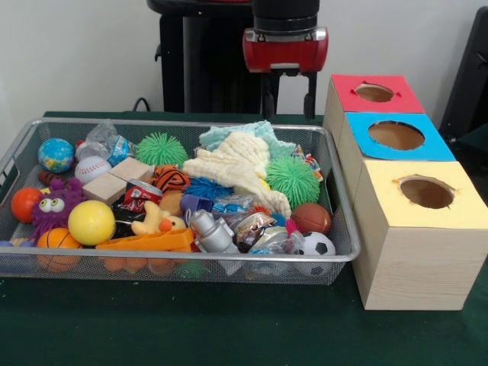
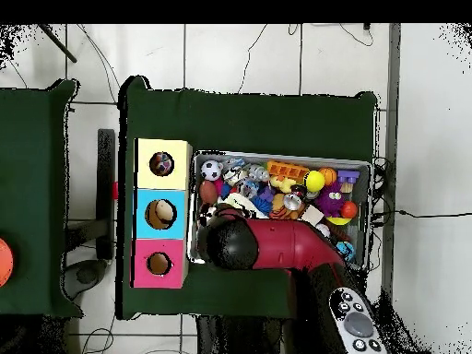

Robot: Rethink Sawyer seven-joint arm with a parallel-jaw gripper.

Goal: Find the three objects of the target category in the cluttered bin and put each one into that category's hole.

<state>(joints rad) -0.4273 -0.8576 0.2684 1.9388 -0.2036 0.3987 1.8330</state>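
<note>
Searching the bin (image 1: pixel 339 194), we spot one patterned piece (image 1: pixel 310 162) at its 2 o'clock corner; the gripper is open and empty. The yellow hole (image 1: pixel 426 192) sits at 3 o'clock. Risk: the neighbouring green spiky ball (image 1: pixel 293 180) may snag instead.

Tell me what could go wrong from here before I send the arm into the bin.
The patterned soft piece sits wedged at the bin rim beside a spiky green ball, so a grasp may catch the ball. Others may be buried under the cream cloth. The yellow hole neighbours the blue hole; a drop could miss.
</note>
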